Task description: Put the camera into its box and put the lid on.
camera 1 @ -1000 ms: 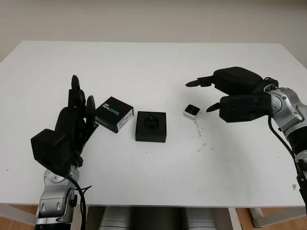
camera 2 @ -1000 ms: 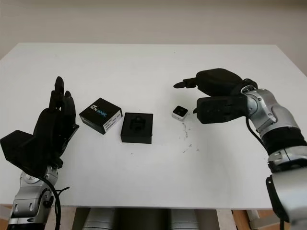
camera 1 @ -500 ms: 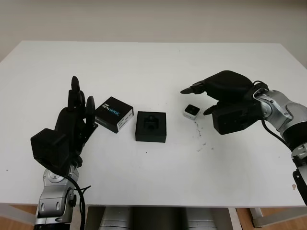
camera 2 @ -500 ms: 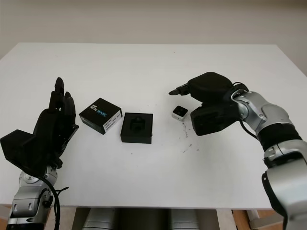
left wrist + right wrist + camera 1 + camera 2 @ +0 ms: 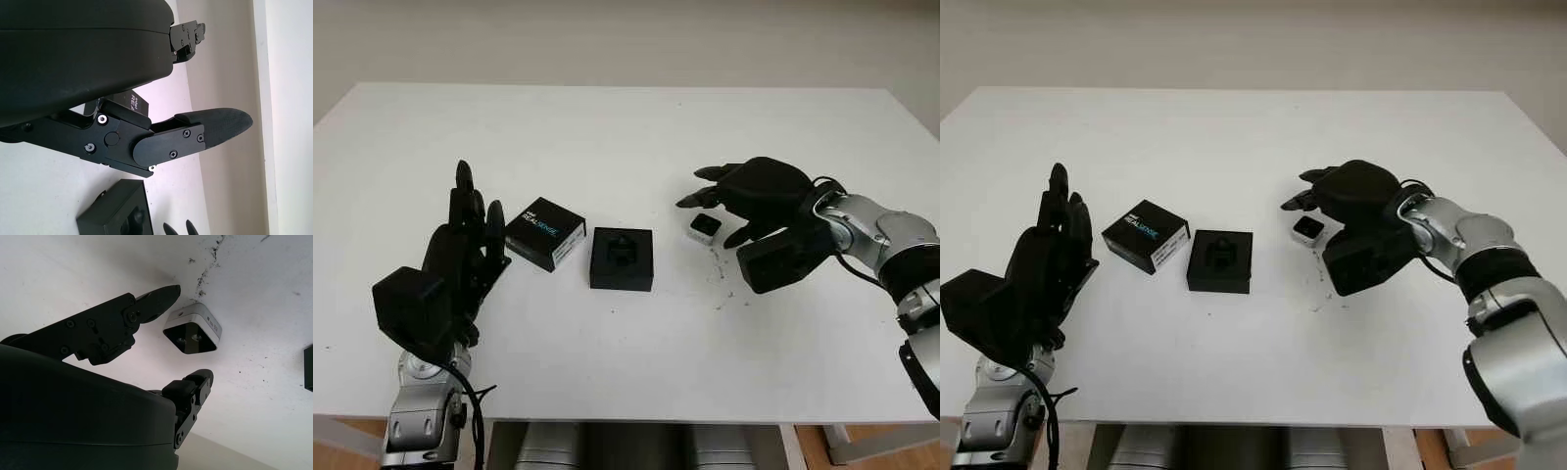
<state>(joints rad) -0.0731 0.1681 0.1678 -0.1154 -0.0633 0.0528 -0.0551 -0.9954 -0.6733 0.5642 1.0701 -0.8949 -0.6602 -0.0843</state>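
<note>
Head view: camera [image 5: 704, 226] on the table [image 5: 626, 127], right of the box [image 5: 622, 258]; lid [image 5: 544, 232] just left of the box, printed face up. Right hand [image 5: 732, 211] over the camera, fingers bracketing it, not closed on it yet. Left hand [image 5: 460, 257] open, raised near the lid, holding nothing.

Left wrist view: lid [image 5: 139, 105] peeking past the hand's shell, box [image 5: 117, 213] corner beyond, nothing gripped.

Right wrist view: camera [image 5: 192, 328] between two fingertips [image 5: 159, 296], one beside an edge, the other clear of it; whether either touches, hard to tell. Dark glossy front turned toward the lens, pale casing around it.

Handling, at a guess: small, rigid, light; smooth shell likely slippery. Best pinched across the pale side walls, away from the glass front, squeezing gently.
</note>
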